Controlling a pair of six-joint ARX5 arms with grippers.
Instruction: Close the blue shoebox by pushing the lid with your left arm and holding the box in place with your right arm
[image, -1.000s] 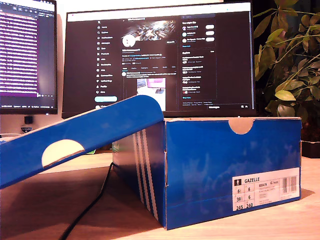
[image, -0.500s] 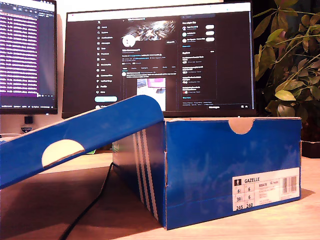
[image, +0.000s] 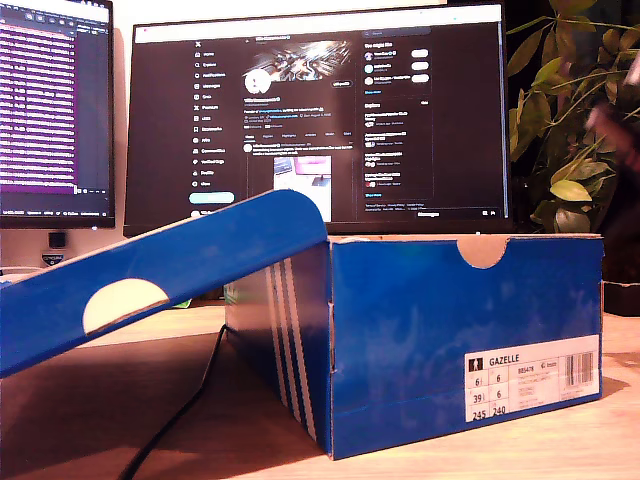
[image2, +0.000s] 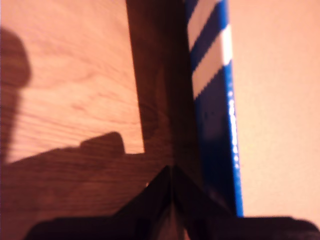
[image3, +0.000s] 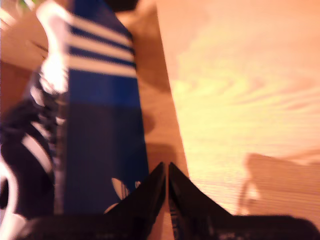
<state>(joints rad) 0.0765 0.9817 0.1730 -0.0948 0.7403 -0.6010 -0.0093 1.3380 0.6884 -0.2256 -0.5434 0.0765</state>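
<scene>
The blue shoebox (image: 465, 340) stands on the wooden table (image: 90, 400), white stripes on its long side wall. Its lid (image: 150, 275) hangs open, sloping down toward the exterior view's left. My first gripper (image2: 170, 172) is shut and empty, hovering over the table beside a blue striped edge (image2: 215, 100) with pale cardboard (image2: 275, 100) past it. My second gripper (image3: 166, 170) is shut and empty too, above the box's striped blue wall (image3: 100, 125); a dark shoe with white stripes (image3: 25, 150) lies inside. A blurred arm (image: 612, 118) shows at the exterior view's upper right.
Two monitors (image: 320, 120) (image: 55, 110) stand behind the box. A leafy plant (image: 570, 150) fills the exterior view's right. A black cable (image: 185, 410) runs across the table under the lid.
A blurred arm has come into the exterior view's upper right, in front of the plant. The box and its lid have not moved.
</scene>
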